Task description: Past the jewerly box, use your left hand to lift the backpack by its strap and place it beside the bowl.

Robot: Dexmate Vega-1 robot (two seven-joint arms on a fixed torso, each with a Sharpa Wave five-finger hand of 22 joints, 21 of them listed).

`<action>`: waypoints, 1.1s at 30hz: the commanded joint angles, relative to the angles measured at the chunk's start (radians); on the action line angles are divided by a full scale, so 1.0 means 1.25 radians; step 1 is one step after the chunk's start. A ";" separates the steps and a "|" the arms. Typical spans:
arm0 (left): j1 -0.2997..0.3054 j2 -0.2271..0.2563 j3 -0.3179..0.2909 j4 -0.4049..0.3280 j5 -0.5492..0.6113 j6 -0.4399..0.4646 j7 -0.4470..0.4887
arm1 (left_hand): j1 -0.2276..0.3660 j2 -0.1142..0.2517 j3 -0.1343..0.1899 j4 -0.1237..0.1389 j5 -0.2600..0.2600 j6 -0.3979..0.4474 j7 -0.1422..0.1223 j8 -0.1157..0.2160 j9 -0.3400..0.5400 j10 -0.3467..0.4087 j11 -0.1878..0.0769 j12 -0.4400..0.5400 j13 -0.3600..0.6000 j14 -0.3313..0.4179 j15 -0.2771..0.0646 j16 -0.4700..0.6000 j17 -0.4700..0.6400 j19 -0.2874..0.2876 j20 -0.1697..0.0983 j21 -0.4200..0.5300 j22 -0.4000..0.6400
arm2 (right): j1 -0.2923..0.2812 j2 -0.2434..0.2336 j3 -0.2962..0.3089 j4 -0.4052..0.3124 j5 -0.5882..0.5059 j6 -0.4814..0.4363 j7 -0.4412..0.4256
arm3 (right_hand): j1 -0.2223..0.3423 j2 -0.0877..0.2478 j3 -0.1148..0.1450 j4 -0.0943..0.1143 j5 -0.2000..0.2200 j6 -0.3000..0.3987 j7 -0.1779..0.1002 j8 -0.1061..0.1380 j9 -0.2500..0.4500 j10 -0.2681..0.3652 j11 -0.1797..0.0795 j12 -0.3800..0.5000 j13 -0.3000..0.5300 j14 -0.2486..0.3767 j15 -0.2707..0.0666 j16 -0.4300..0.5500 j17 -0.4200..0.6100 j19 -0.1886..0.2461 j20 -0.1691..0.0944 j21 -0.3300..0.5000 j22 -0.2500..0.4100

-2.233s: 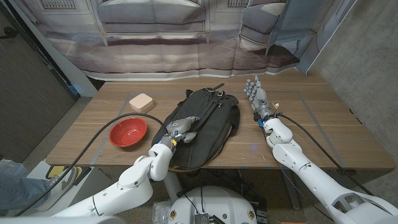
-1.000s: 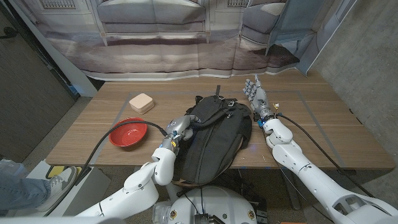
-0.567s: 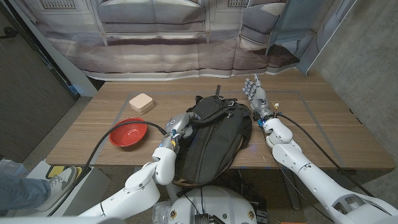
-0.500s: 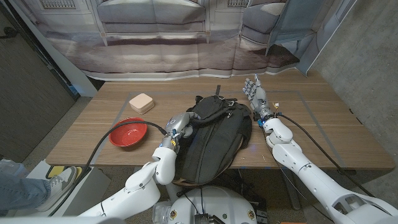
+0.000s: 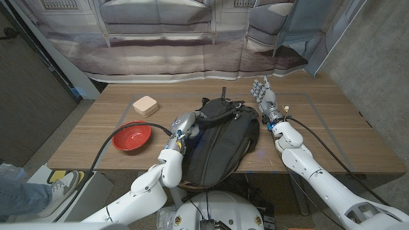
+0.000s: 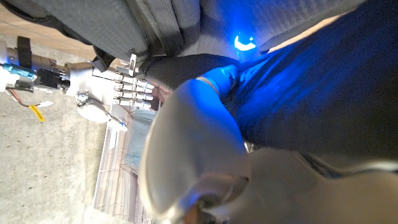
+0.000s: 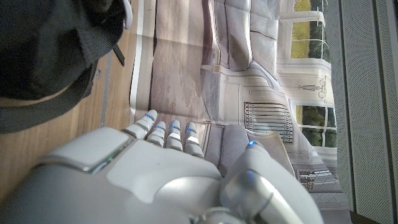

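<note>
Our left hand [image 5: 184,123] grips the strap of the black fabric backpack [image 5: 220,137], fingers closed around it, with the soft, slumped bag hanging to the hand's right and its lower end drooping over the wooden bench [image 5: 332,137] edge. Its long axis runs from us toward the far side. The glossy red round bowl [image 5: 131,135] lies to the hand's left, near, so we judge the carry goes leftward. The pale, squarish jewelry box [image 5: 146,105] sits beyond the bowl. Our right hand [image 5: 262,94] stands with fingers apart, holding nothing, just beside the bag's far right corner.
</note>
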 commanded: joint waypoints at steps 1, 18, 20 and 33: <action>0.012 -0.013 -0.009 -0.015 0.004 -0.010 0.033 | 0.004 -0.009 0.022 -0.005 0.022 0.008 0.001 -0.003 0.002 0.015 -0.001 0.010 0.019 0.046 -0.072 0.064 0.166 0.024 -0.089 0.023 0.013 | -0.014 -0.012 0.007 -0.026 0.003 0.002 -0.002 | 0.006 0.005 -0.004 0.001 -0.001 0.006 -0.001 -0.002 0.001 0.006 0.004 0.000 0.004 0.002 -0.002 0.002 0.002 0.007 0.001 0.003 0.003; 0.026 -0.035 -0.040 -0.023 -0.025 -0.067 0.079 | -0.007 -0.026 0.048 -0.003 0.066 0.010 0.004 -0.012 0.007 0.011 0.004 0.019 0.066 0.043 -0.065 0.079 0.215 0.011 -0.089 0.061 0.014 | -0.016 -0.018 0.008 -0.036 0.006 0.005 0.007 | 0.006 0.006 -0.005 0.000 -0.001 0.007 -0.001 -0.002 0.001 0.009 0.004 0.001 0.004 0.004 -0.002 0.002 0.002 0.008 0.001 0.003 0.003; 0.030 -0.035 -0.053 -0.022 -0.050 -0.094 0.080 | -0.008 -0.027 0.050 -0.003 0.069 0.010 0.004 -0.012 0.008 0.010 0.004 0.020 0.069 0.042 -0.064 0.079 0.218 0.011 -0.089 0.065 0.015 | -0.015 -0.018 0.008 -0.036 0.006 0.004 0.007 | 0.007 0.006 -0.005 0.000 -0.001 0.007 -0.001 -0.002 0.001 0.009 0.003 0.001 0.004 0.005 -0.003 0.002 0.002 0.008 0.002 0.003 0.003; 0.037 -0.050 -0.066 -0.033 -0.059 -0.120 0.098 | -0.015 -0.036 0.065 -0.003 0.092 0.007 0.009 -0.020 0.013 0.007 0.009 0.023 0.096 0.042 -0.058 0.086 0.244 0.008 -0.090 0.086 0.003 | -0.003 -0.013 0.009 -0.021 0.013 0.009 0.022 | 0.007 0.007 -0.006 0.000 -0.001 0.007 -0.001 -0.002 0.001 0.011 0.005 0.001 0.004 0.008 -0.002 0.003 0.002 0.010 0.002 0.003 0.003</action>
